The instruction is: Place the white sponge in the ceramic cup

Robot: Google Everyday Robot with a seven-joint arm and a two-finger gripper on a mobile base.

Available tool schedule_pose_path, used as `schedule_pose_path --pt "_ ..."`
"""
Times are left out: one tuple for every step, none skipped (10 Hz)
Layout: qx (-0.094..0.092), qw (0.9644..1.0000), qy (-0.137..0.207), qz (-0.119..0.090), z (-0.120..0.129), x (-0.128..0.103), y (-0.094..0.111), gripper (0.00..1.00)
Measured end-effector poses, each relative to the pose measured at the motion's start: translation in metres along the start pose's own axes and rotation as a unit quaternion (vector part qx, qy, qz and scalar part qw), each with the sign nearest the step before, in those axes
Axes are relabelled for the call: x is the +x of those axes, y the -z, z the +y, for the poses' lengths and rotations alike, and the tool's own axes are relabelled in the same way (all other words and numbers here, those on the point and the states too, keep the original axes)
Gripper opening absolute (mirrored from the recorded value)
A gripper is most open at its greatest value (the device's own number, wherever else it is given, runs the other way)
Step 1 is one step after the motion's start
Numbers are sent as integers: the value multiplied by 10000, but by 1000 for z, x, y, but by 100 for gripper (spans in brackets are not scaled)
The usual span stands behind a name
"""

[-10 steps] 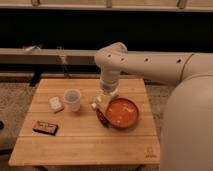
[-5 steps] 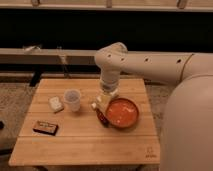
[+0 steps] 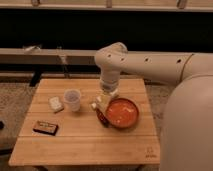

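Observation:
The white sponge [image 3: 55, 104] lies flat on the wooden table [image 3: 90, 145], near its left edge. Just right of it, with a small gap, the ceramic cup [image 3: 72, 99] stands upright; I cannot see inside it. My gripper [image 3: 104, 98] hangs from the white arm, pointing down over the table's middle, to the right of the cup and at the left rim of the orange-red bowl [image 3: 121, 112]. It is open and holds nothing. It is well away from the sponge.
A black labelled block [image 3: 45, 128] lies at the front left. A small dark red item with white [image 3: 96, 106] sits under the gripper beside the bowl. A rail and dark wall run behind the table. The robot's white body fills the right side.

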Motion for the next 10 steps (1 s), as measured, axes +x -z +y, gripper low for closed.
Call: schedule_pose_path --pt "0 10000 0 0 0 0 0 80" --pt "0 10000 0 0 0 0 0 80" --pt "0 10000 0 0 0 0 0 80" --pt "0 10000 0 0 0 0 0 80" --pt "0 10000 0 0 0 0 0 80" --pt "4 10000 3 2 0 0 0 80" --pt "13 10000 6 9 0 -1 0 80" --pt "93 9999 66 68 1 -3 3 80" --pt "141 9997 145 118 9 -13 4 80" --pt "210 9993 247 176 23 -26 5 80"
